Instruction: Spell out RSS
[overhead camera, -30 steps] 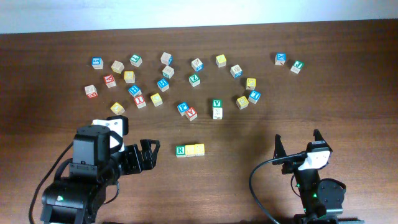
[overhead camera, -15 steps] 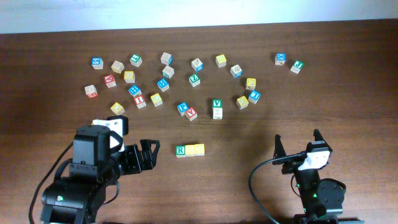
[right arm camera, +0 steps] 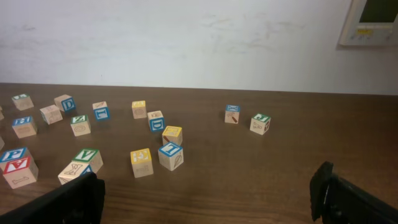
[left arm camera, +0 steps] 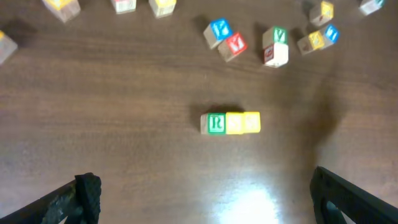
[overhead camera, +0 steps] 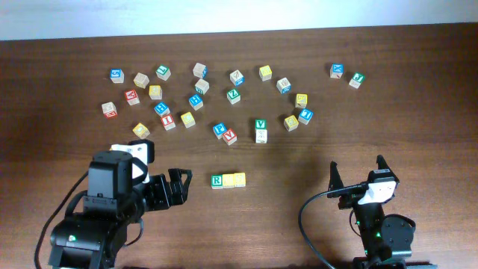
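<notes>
A row of three blocks lies mid-table: a green R block (overhead camera: 216, 180) with two yellow blocks (overhead camera: 234, 179) touching on its right. The row also shows in the left wrist view (left arm camera: 230, 122); the yellow letters are too blurred to read. My left gripper (overhead camera: 178, 187) is open and empty, a little left of the row. My right gripper (overhead camera: 358, 176) is open and empty at the front right, far from the row. Its fingers (right arm camera: 81, 196) frame bare table in the right wrist view.
Many loose letter blocks are scattered across the far half of the table, from a blue one (overhead camera: 116, 75) at the left to a green one (overhead camera: 357, 79) at the right. A green V block (overhead camera: 261, 125) and a red block (overhead camera: 229, 137) lie nearest the row.
</notes>
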